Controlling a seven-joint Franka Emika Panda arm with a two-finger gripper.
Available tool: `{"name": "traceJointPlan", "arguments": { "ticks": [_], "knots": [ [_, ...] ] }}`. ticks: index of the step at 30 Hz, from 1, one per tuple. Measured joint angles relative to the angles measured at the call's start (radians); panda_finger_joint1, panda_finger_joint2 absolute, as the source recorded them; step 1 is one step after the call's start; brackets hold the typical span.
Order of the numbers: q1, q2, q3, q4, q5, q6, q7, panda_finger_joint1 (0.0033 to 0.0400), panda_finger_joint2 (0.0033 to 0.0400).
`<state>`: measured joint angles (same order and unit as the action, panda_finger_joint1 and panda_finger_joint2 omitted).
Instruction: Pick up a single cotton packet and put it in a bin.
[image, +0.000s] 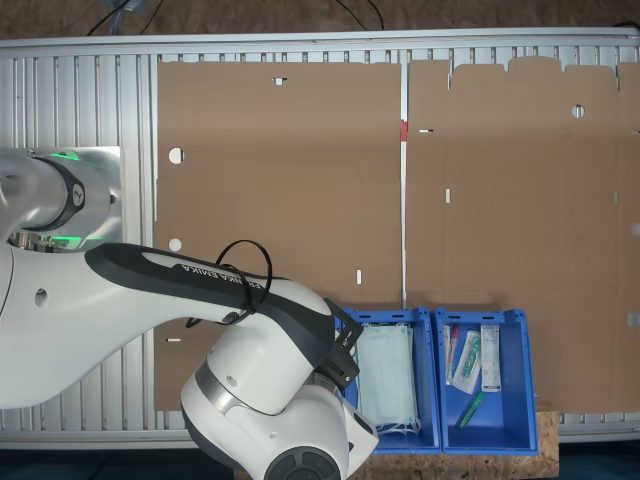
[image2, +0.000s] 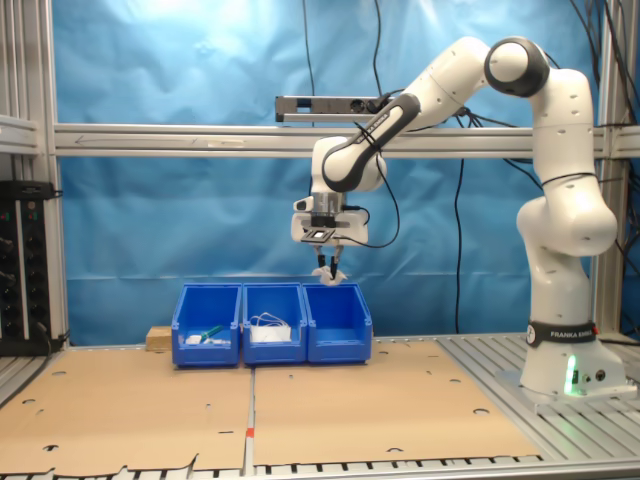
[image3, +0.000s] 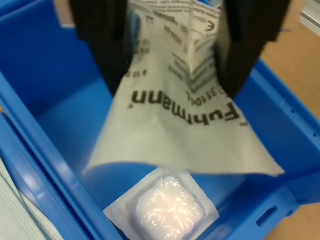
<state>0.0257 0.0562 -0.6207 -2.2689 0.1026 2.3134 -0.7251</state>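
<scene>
Wrist view: bin (image3: 45, 95) holds one cotton packet (image3: 165, 205); another packet (image3: 175, 130) in jaws.

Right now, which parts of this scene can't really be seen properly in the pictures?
- First exterior view: the arm covers the third bin; the bin of masks is partly hidden.
- Second exterior view: the cotton packet in the gripper is too small for detail, and the bin wall hides its contents.
- Wrist view: the fingers are cut off by the edge; the held packet is blurred.

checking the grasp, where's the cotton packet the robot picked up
The cotton packet hangs pinched in the gripper, in the air above the bin at the second exterior view's right end of the row.
</scene>
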Motion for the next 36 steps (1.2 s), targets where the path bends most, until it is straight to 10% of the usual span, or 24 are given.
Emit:
{"name": "traceJointPlan", "arguments": {
  "ticks": [2,3,8,9,17,18,36],
  "knots": [
    [0.000,0.000,0.000,0.000,0.000,0.000,0.000,0.0061,0.0061],
    [0.000,0.000,0.000,0.000,0.000,0.000,0.000,0.0184,0.0184],
    [0.000,0.000,0.000,0.000,0.000,0.000,0.000,0.0184,0.0184],
    [0.000,0.000,0.000,0.000,0.000,0.000,0.000,0.0268,0.0268],
    [0.000,0.000,0.000,0.000,0.000,0.000,0.000,0.0268,0.0268],
    [0.000,0.000,0.000,0.000,0.000,0.000,0.000,0.0389,0.0389],
    [0.000,0.000,0.000,0.000,0.000,0.000,0.000,0.0399,0.0399]
  ]
}}
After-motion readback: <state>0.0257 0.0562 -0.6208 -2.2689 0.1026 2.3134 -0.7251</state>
